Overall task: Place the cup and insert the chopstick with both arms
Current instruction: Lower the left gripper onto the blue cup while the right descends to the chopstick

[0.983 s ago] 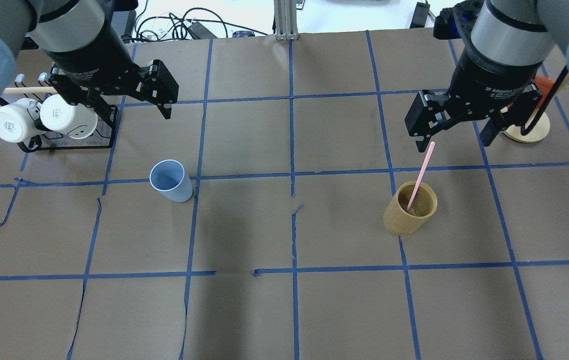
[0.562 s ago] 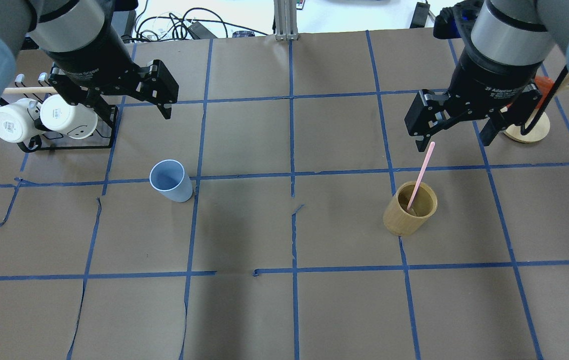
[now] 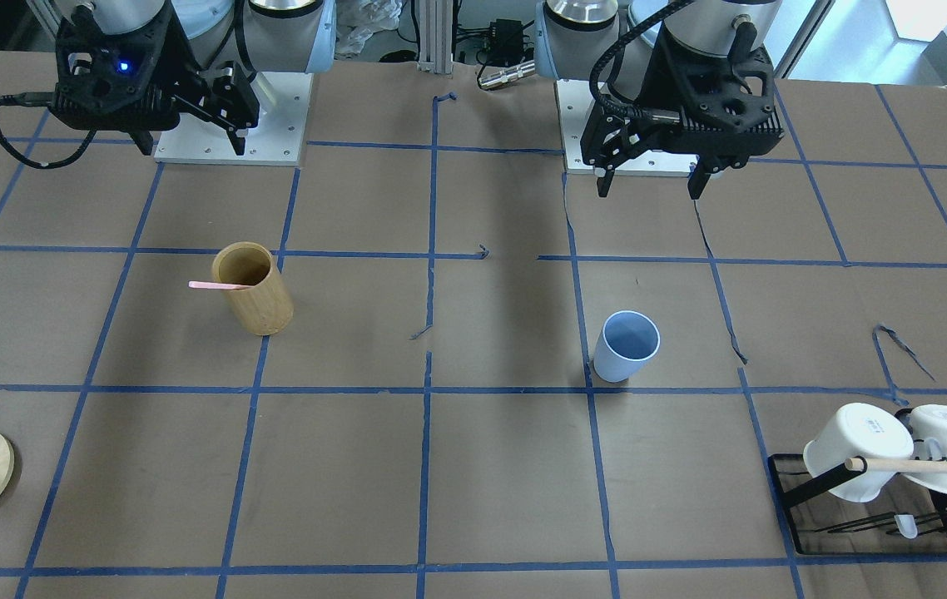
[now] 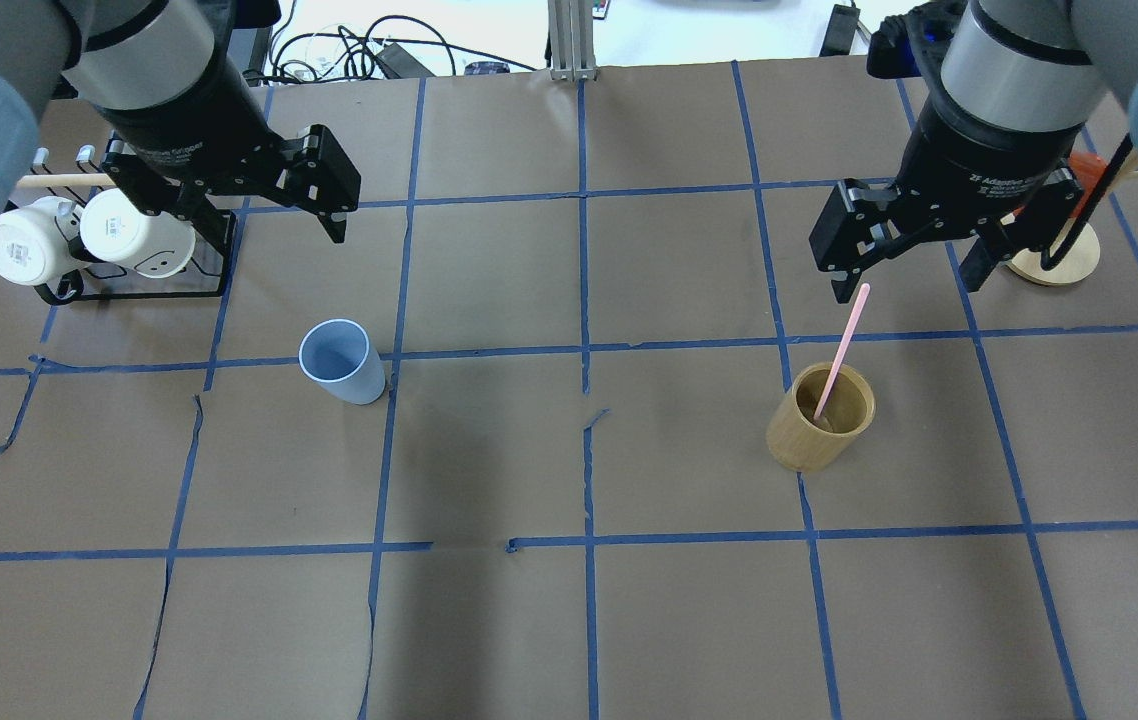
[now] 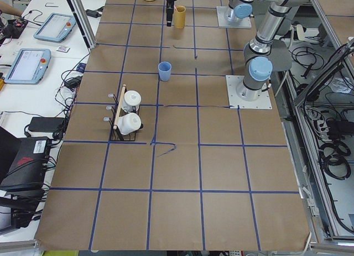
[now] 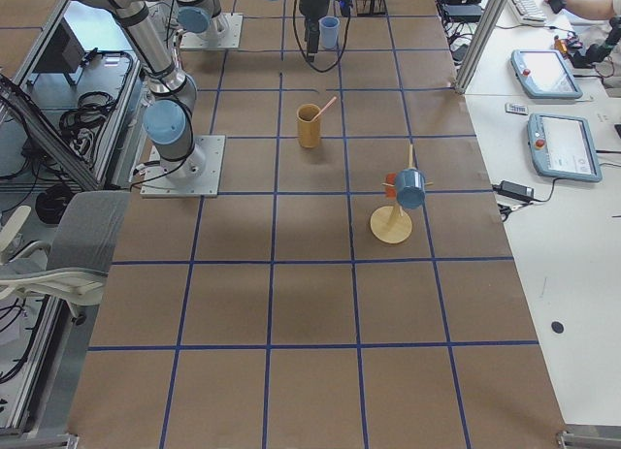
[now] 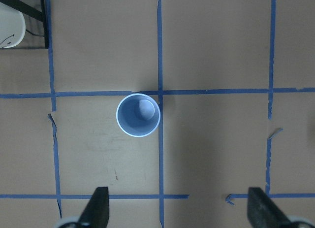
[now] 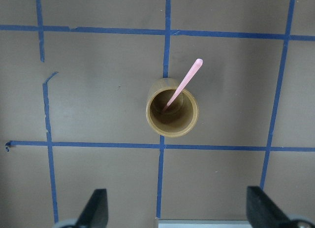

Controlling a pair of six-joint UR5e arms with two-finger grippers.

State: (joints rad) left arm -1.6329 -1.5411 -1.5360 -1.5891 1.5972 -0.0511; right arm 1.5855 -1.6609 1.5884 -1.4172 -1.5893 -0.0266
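The light blue cup stands upright and empty on the table's left half; it also shows in the front view and straight below the left wrist camera. One pink chopstick leans in the tan bamboo holder, its top poking out; the right wrist view shows it too. My left gripper hangs open and empty high above the table, behind the cup. My right gripper hangs open and empty above and behind the holder.
A black mug rack with two white mugs and a wooden dowel stands at the far left. A round wooden stand with an orange piece sits at the far right. Blue tape lines grid the brown table cover.
My left gripper has shifted very slightly. The cup, the holder, the chopstick and the right gripper have not moved.
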